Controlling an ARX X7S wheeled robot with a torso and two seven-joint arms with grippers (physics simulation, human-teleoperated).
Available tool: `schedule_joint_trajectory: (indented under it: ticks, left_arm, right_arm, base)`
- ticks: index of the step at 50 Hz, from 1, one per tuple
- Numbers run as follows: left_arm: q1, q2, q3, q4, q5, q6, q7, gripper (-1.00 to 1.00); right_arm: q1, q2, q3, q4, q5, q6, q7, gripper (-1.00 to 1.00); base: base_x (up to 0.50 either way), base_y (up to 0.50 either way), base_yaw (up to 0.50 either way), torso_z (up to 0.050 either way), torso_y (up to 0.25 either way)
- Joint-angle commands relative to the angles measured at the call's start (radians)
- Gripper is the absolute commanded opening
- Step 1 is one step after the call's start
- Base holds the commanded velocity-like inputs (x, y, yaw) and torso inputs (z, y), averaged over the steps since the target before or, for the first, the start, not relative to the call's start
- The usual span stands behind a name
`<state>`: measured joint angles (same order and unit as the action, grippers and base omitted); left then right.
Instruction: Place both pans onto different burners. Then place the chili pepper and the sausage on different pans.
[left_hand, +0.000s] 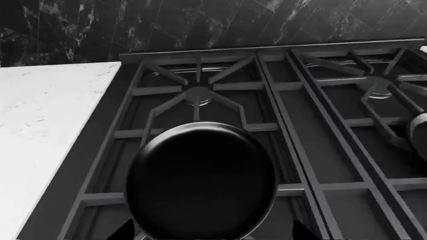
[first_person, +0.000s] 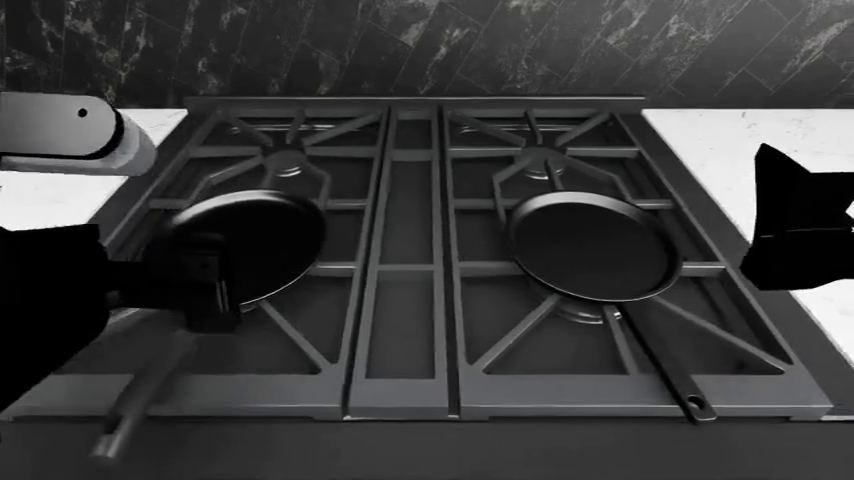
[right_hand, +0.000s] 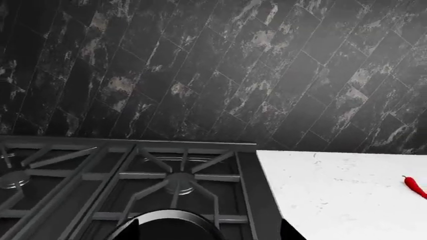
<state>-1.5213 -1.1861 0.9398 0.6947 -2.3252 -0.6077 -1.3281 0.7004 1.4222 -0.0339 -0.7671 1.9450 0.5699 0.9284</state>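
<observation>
While both pans sit on the stove (first_person: 407, 330), they're on diff burners: left pan (first_person: 247, 245) over the front-left grate, right pan (first_person: 594, 245) over the front-right grate, handle (first_person: 661, 365) running toward the stove's front edge. Left pan's handle (first_person: 140, 395) also points to the front, w/ the left gripper (first_person: 200, 285) at the handle's base by the pan rim. Left wrist view shows that pan (left_hand: 200, 182) filling the lower part, fingers (left_hand: 123, 231) just dark tips either side of it; can't tell if they're clamped or apart. Right gripper (first_person: 801, 230) hangs at the right edge of head view, over the white worktop (first_person: 754, 130), apart from the right pan. Right wrist view: two finger tips (right_hand: 288, 231) set wide apart, nothing between them but the pan rim (right_hand: 167, 225) below. Chili pepper (right_hand: 415, 186) lies on the worktop (right_hand: 333, 195), right of the stove, well apart from both pans. Sausage isn't visible in any view. Rear burners (first_person: 541, 160) are bare.
</observation>
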Motion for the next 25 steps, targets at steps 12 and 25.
schedule_joint_trajectory:
  ticks: [12, 25]
  left_arm:
    - [-0.059, 0.012, -0.038, -0.003, -0.026, -0.005, 0.008, 1.00]
    - [-0.058, 0.023, -0.034, -0.008, -0.017, -0.009, 0.012, 1.00]
  right_arm:
    - [-0.107, -0.012, 0.123, -0.012, -0.039, -0.003, -0.025, 1.00]
    - [-0.170, -0.028, 0.213, 0.000, -0.034, 0.022, -0.022, 1.00]
  base:
    - [-0.02, -0.50, 0.00, 0.000, 0.000]
    - [0.00, -0.50, 0.00, 0.000, 0.000]
